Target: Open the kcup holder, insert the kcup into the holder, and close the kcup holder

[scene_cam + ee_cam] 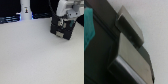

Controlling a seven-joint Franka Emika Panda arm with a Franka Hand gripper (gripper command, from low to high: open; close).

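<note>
One green kcup beside kcup holder

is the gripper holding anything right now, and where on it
Cannot be told. The gripper sits right at the kcup holder, but its fingers are not clearly visible, and the wrist view shows grey handles.

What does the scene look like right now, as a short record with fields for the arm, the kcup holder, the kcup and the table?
arm: white arm at the exterior view's upper right, its gripper down at the kcup holder
kcup holder: black box on the table, grey handles close to the wrist camera
drawer state: cannot tell whether open or closed
kcup: a green patch at the wrist view's edge may be it; too blurred to confirm
fingers: not clearly seen, open or shut cannot be told
table: pale surface
background: white robot arm base at the far edge
</note>
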